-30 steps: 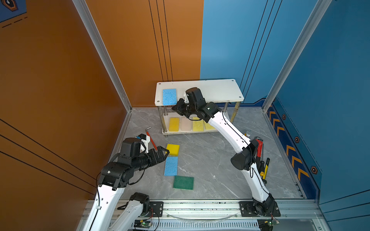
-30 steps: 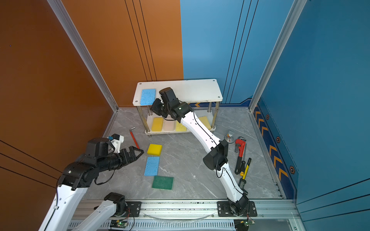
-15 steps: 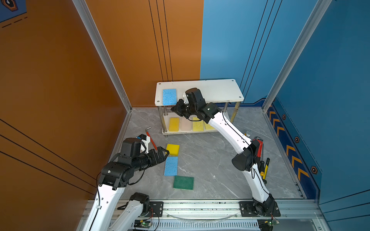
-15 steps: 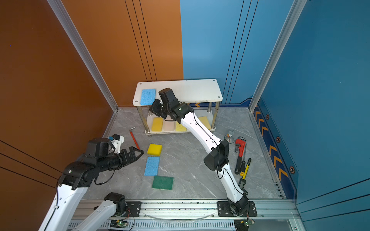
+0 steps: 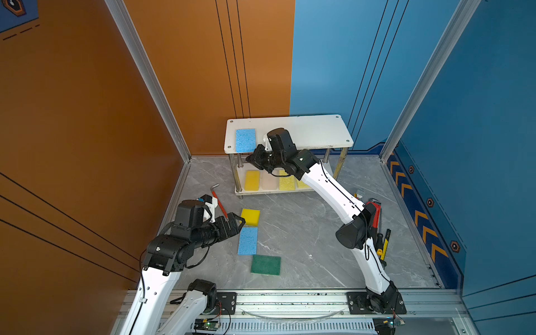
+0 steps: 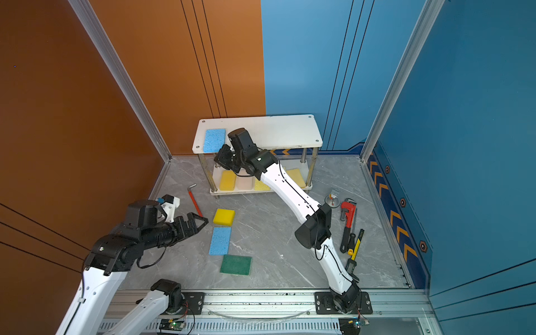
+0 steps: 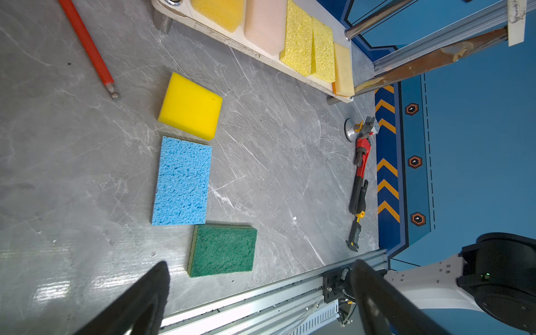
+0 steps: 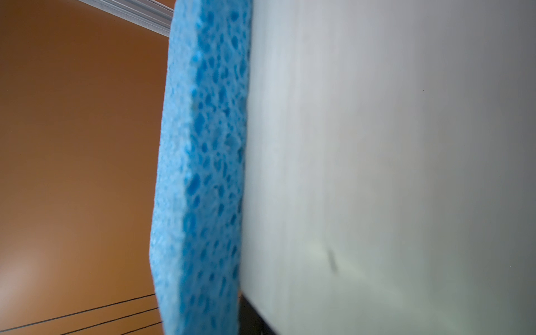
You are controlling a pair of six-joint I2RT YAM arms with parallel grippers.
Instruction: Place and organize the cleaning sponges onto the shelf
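Note:
The shelf [image 5: 313, 132] [image 6: 278, 130] stands at the back wall. A blue sponge [image 5: 245, 140] [image 6: 214, 140] [image 8: 203, 174] lies at the left end of its top board [image 8: 377, 145]. My right gripper [image 5: 255, 158] [image 6: 222, 158] is shut and holds nothing, at the board's front edge just below that sponge. The lower tier holds a bright yellow [image 7: 220, 11], a cream-pink [image 7: 265, 26], two pale yellow [image 7: 298, 43] and a tan sponge [image 7: 343, 69]. On the floor lie a bright yellow [image 5: 250, 216] [image 7: 190, 106], a blue [image 5: 248, 240] [image 7: 181, 181] and a dark green sponge [image 5: 265, 264] [image 7: 223, 251]. My left gripper [image 5: 237, 223] [image 6: 203, 222] [image 7: 261, 290] hovers open and empty left of them.
A red-handled hex key [image 5: 220, 203] [image 7: 87, 46] lies left of the shelf, near my left gripper. A red pipe wrench [image 6: 348, 214], a yellow-and-black caliper [image 6: 356, 243] and a small metal part [image 6: 333, 198] lie along the right wall. Walls enclose the floor on three sides.
My right gripper has edged slightly left along the top board's front edge, toward the blue sponge. The left arm has hardly moved.

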